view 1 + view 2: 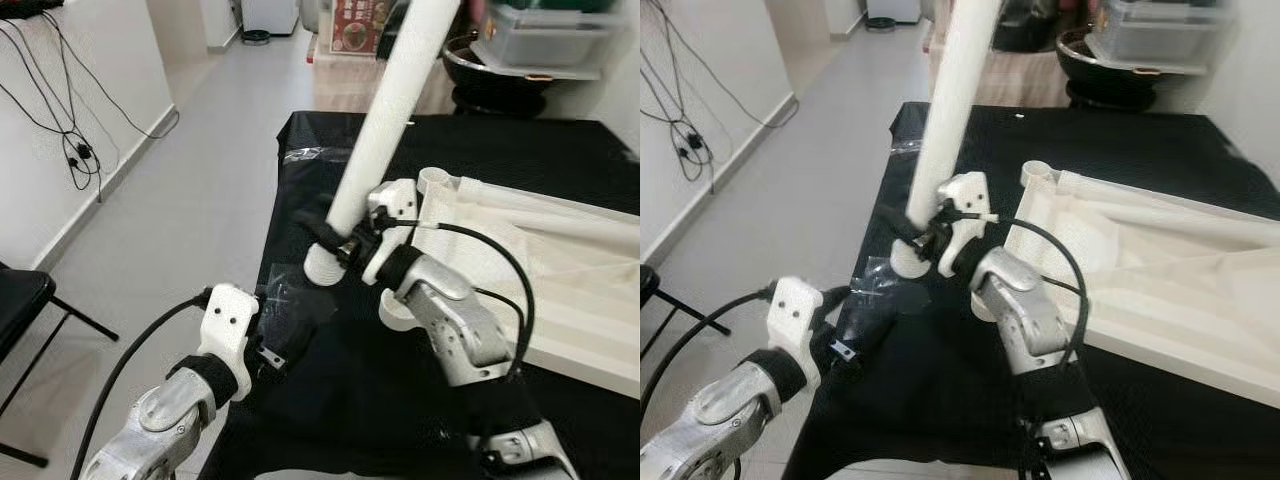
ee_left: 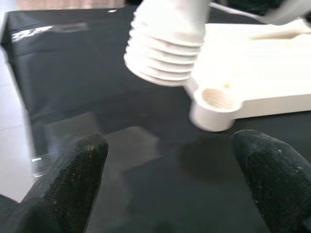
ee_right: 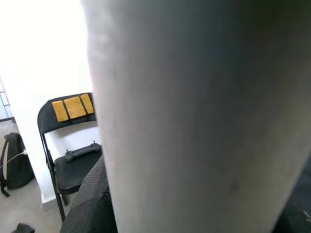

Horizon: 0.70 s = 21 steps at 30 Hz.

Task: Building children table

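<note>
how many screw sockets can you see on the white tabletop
2: round sockets at the near and far left corners of the upturned tabletop, beside the threaded leg held by the right gripper. Others may be hidden.

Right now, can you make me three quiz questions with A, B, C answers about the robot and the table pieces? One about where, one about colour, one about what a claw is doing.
1. Where does the white tabletop lie?
A. On the black cloth
B. On the floor
C. On a chair

2. What colour is the table leg?
A. Red
B. White
C. Blue

3. What is the right claw doing?
A. Hanging open
B. Holding a cable
C. Gripping the leg

Answers:
1 A, the black cloth spreads under the tabletop.
2 B, the leg is white all along.
3 C, its fingers close round the leg just above the threaded end, while the left claw waits open.
</note>
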Tool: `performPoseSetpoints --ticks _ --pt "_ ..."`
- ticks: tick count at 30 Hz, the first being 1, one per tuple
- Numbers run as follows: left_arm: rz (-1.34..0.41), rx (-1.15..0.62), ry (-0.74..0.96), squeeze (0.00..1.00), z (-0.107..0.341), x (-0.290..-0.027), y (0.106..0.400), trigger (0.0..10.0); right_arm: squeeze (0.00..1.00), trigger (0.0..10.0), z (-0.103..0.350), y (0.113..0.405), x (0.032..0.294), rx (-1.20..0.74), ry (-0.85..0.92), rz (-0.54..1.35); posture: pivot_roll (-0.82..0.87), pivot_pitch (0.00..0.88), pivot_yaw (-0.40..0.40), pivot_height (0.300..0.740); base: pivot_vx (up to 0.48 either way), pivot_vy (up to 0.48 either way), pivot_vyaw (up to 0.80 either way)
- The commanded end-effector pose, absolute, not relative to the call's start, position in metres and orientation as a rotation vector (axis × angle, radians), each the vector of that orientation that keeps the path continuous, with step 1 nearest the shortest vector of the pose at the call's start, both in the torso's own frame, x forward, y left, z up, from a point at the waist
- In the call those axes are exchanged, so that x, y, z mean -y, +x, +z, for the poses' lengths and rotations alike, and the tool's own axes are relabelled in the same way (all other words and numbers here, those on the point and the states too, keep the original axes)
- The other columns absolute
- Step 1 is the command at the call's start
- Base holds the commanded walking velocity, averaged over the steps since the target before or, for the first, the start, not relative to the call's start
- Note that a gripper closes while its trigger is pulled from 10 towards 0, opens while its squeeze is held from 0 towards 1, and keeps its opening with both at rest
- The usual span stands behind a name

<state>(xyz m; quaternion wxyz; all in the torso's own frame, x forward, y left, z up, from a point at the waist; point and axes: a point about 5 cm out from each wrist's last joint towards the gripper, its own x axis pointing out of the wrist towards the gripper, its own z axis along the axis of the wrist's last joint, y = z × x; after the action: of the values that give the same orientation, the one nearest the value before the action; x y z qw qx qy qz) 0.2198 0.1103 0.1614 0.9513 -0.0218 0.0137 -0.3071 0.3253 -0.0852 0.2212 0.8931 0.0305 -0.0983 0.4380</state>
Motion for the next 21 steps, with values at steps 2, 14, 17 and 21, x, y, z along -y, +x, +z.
performPoseSetpoints --ticks 2,14,17,21 --pt "-0.644 -0.044 -0.087 0.0 0.162 -0.108 0.212 10.0 0.0 10.0 0.222 0.327 0.086 0.209 0.009 0.946 0.01 0.171 -0.044 0.74 0.0 -0.24 0.0" --pt "-0.549 -0.137 -0.057 0.0 0.152 -0.12 0.181 10.0 0.0 10.0 0.219 0.33 0.073 0.179 -0.082 1.11 0.03 0.199 -0.062 0.74 0.0 0.039 0.0" --pt "-0.528 -0.122 -0.025 0.0 0.154 -0.121 0.178 10.0 0.0 10.0 0.221 0.333 0.071 0.181 -0.087 1.123 0.04 0.201 -0.063 0.74 0.0 0.312 0.0" --pt "-0.52 -0.118 -0.01 0.0 0.155 -0.122 0.176 10.0 0.0 10.0 0.222 0.336 0.071 0.185 -0.092 1.122 0.04 0.206 -0.065 0.74 0.0 0.0 0.0"
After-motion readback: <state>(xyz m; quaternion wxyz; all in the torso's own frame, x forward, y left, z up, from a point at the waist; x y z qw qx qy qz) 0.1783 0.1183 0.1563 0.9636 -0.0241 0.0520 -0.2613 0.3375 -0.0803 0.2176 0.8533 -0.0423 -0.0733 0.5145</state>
